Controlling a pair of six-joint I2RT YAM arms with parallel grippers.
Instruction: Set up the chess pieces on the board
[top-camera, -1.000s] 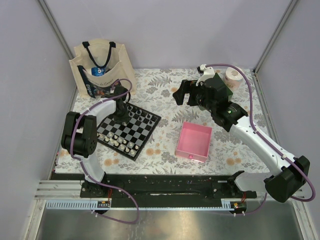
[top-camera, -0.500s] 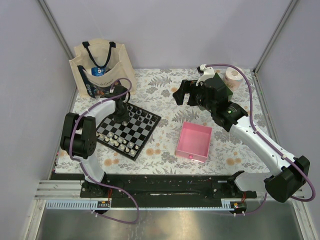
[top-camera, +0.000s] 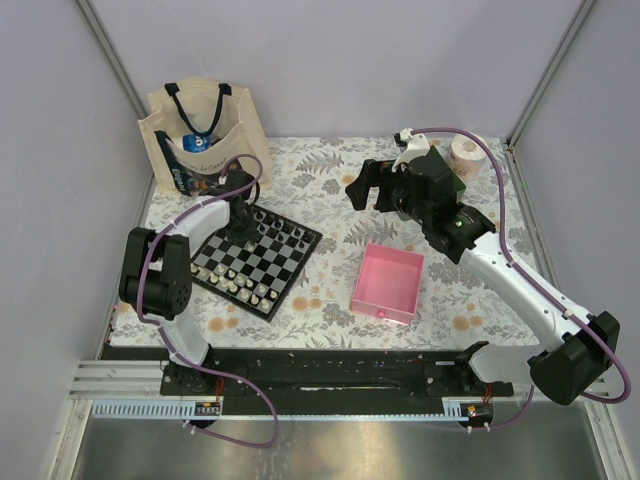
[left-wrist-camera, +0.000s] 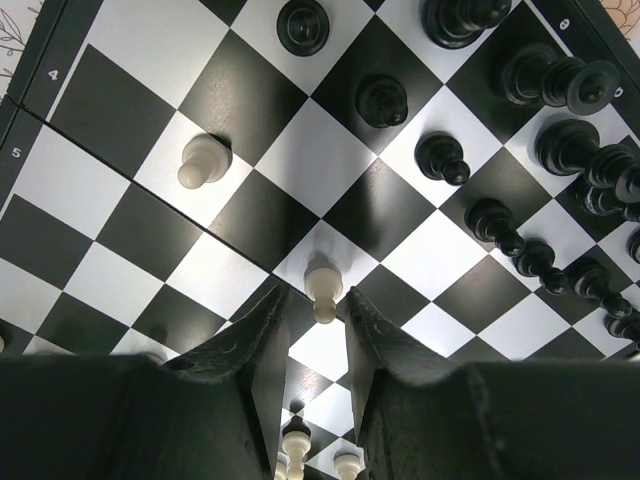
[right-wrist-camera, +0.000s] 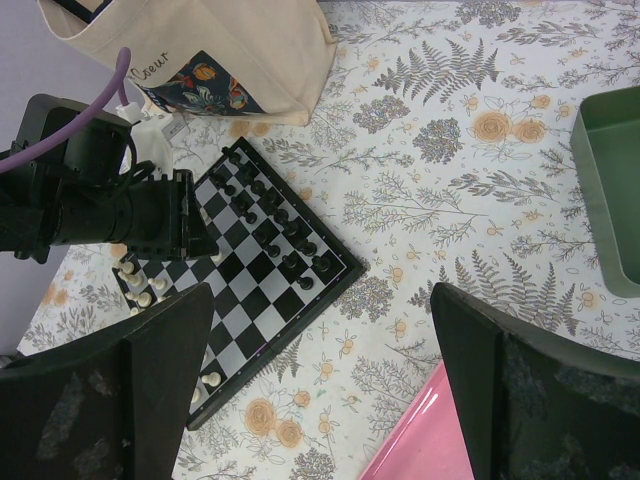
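The board (top-camera: 275, 265) lies left of centre, with black chess pieces (top-camera: 285, 232) along its far-right side and cream-white ones (top-camera: 240, 285) along its near-left side. My left gripper (top-camera: 243, 232) reaches down onto the board. In the left wrist view its fingers (left-wrist-camera: 255, 340) stand narrowly open on either side of a white pawn (left-wrist-camera: 322, 290) that rests on a white square, a sliver of board showing on each side. Another white pawn (left-wrist-camera: 203, 160) and black pawns (left-wrist-camera: 382, 100) stand further out. My right gripper (top-camera: 365, 190) hangs wide open and empty, high above the table.
A pink tray (top-camera: 388, 283) sits right of the board. A green tray (right-wrist-camera: 605, 190) lies at the far right, beneath the right arm. A tote bag (top-camera: 205, 140) stands behind the board, and a paper roll (top-camera: 462, 152) at the back right.
The left arm's elbow has shifted slightly left while its gripper stays at the same spot on the board. The right arm has not moved.
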